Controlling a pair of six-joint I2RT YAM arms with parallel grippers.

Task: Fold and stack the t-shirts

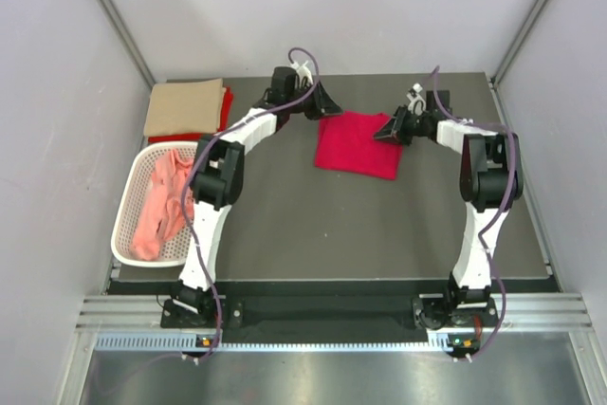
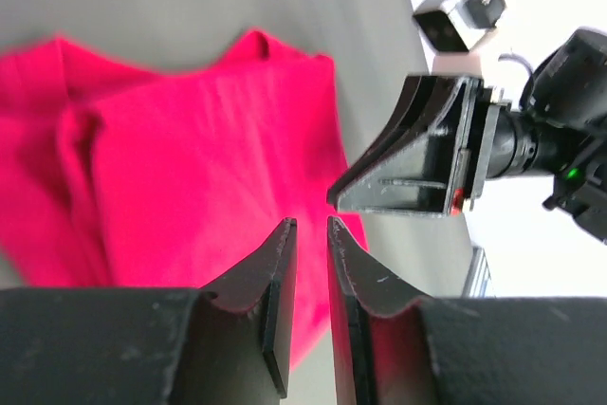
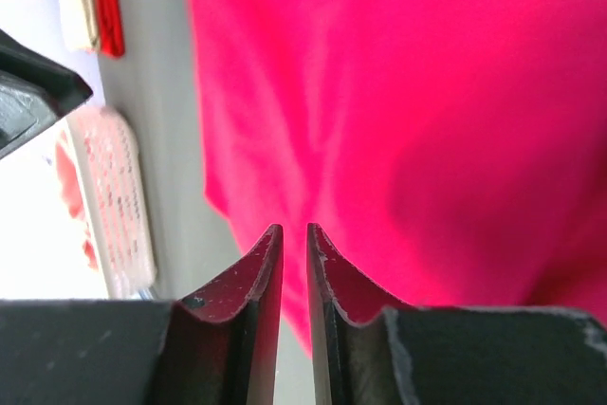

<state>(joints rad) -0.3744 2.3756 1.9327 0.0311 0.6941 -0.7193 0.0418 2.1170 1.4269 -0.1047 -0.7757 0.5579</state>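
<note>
T-shirts, four counted from the top external view. One crimson shirt [image 1: 358,144], folded to a rough rectangle, lies flat at the rear centre of the table [image 1: 379,225], long axis left to right, between left gripper [image 1: 322,101] and right gripper [image 1: 387,128]. One tan shirt [image 1: 185,106] sits on one red shirt [image 1: 226,106] in the rear left corner. One salmon pink shirt [image 1: 161,206] is bunched in one white basket [image 1: 119,234]. Left wrist view: jaws narrowly parted, nothing between, over the crimson edge. Right wrist view: same slim empty gap, above crimson cloth.
</note>
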